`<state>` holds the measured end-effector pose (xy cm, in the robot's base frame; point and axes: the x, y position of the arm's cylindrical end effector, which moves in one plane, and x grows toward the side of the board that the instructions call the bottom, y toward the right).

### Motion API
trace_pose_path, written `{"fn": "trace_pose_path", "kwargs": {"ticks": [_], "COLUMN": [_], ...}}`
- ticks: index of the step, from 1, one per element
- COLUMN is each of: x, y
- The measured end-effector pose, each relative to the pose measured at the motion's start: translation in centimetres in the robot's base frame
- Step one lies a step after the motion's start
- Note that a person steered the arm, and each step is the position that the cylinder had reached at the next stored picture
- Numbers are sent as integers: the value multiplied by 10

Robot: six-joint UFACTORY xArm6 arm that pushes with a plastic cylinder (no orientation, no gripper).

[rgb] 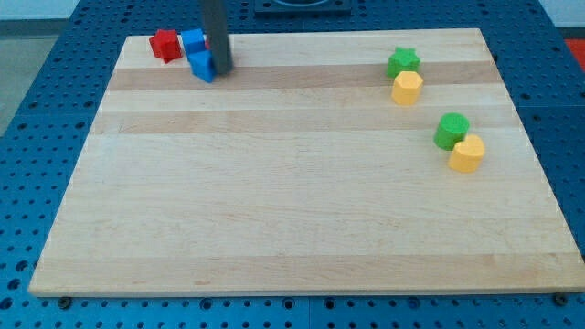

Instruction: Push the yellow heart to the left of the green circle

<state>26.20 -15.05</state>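
Observation:
The yellow heart (467, 153) lies near the board's right edge, touching the green circle (451, 131) at that block's lower right. My tip (221, 68) is far away at the view's top left, right beside a blue block (202, 66). A green star (402, 62) and a yellow hexagon (407, 89) sit together at the upper right.
A red block (165, 45) and a second blue block (192, 40) lie at the top left corner, by my tip. The wooden board (302, 210) rests on a blue perforated table.

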Motion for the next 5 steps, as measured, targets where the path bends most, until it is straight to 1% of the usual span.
{"fn": "trace_pose_path", "kwargs": {"ticks": [1,2,3,4,5], "x": [-8,12,50,106,113], "y": [-28,-5,32,98,204]}}
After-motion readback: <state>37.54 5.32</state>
